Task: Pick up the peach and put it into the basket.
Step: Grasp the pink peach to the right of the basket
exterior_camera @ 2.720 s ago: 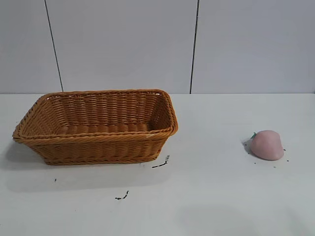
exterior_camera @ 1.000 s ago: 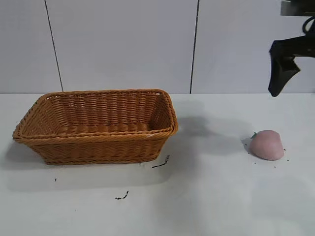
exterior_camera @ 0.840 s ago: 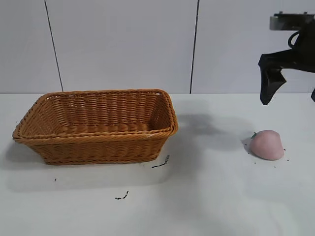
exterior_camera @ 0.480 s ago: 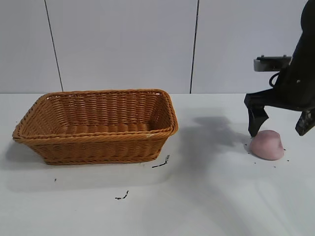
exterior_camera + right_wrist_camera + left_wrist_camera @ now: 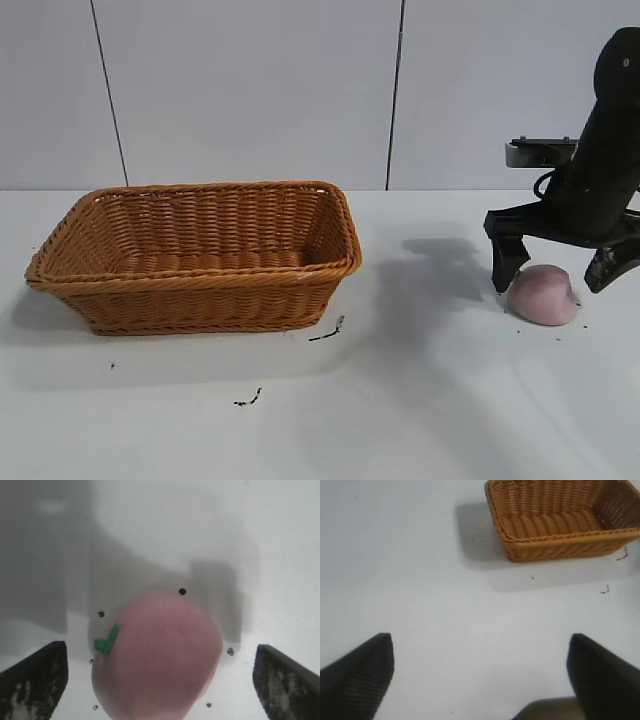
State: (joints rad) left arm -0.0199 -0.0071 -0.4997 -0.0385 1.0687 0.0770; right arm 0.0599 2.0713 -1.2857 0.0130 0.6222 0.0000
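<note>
A: Where's the right gripper [image 5: 556, 272]?
B: Over the peach [image 5: 542, 295], fingers spread wide, one at each side (neither clearly touching).
A: And the basket [image 5: 200, 256]?
B: Well apart, on the table [image 5: 420, 400].

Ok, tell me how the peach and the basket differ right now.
Size: the peach is far smaller than the basket. Look: the peach is smooth, rounded and pale pink with a green stem bit; the basket is rectangular, woven and orange-brown. State: the open right gripper straddles the peach, while nothing is near the basket and nothing shows inside it. Both rest on the white table.
</note>
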